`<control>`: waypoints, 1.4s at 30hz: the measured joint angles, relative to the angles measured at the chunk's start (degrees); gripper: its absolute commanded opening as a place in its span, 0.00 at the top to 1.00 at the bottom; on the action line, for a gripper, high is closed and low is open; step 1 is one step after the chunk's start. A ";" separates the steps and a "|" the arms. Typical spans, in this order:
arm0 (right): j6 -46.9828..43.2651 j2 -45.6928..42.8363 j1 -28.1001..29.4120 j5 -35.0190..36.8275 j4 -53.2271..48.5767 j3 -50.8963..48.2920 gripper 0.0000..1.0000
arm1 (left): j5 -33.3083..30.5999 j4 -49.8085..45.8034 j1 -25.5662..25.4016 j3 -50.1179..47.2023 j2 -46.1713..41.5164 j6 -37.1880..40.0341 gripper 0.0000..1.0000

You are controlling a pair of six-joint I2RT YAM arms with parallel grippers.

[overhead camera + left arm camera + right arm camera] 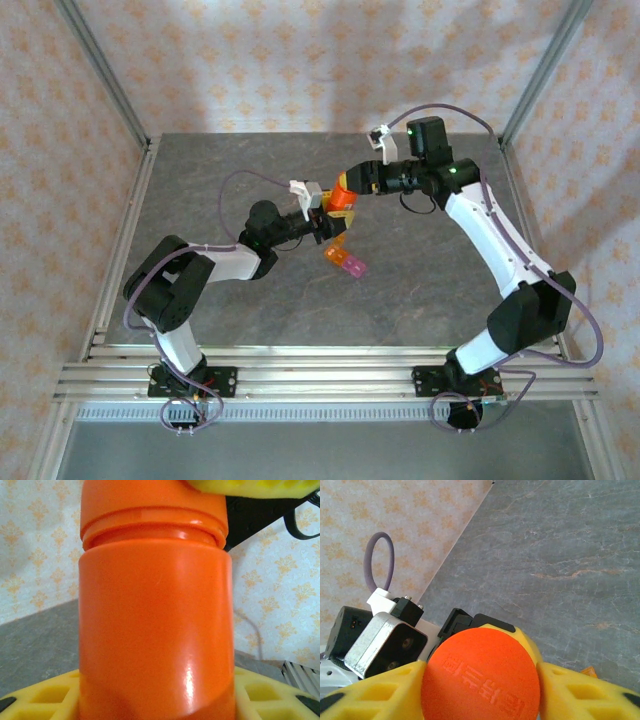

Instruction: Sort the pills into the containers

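Above the table's middle an orange bottle [343,198] is held upright, and my left gripper [322,222] is shut on its body [155,630], a yellow finger [45,695] on either side. From the right, my right gripper [354,186] reaches over the bottle top. Its yellow fingers [385,690] press both sides of the round orange cap [482,675], which still sits on the bottle. The containers lie on the table just below the bottle: a small orange one [332,253] joined to a pink one [353,266]. Any pills are hidden.
The grey stone-patterned table [250,170] is ringed by aluminium rails [120,250] and patterned walls. Purple cables loop off both wrists. Open tabletop stretches to the back and the left.
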 measured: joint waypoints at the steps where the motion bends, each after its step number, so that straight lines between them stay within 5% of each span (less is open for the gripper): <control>1: 0.20 0.00 0.00 0.07 -0.11 0.11 0.58 | 0.11 0.02 0.17 0.00 0.00 0.00 1.00; 12: 4.66 -0.11 2.89 7.80 2.23 -0.39 0.65 | -2.19 -0.48 0.48 -0.24 0.00 1.20 1.00; 27: 22.29 -1.36 10.29 28.39 14.12 -10.43 0.63 | -22.93 -5.92 -3.96 -4.68 -1.20 13.99 1.00; 37: 24.11 -1.22 11.28 31.34 13.44 -9.66 0.51 | -25.79 -6.01 -4.70 -4.68 -1.18 15.78 1.00; 42: 23.85 -0.24 11.56 31.50 9.90 -5.99 0.35 | -25.75 -3.87 -4.72 -4.66 -1.18 15.78 1.00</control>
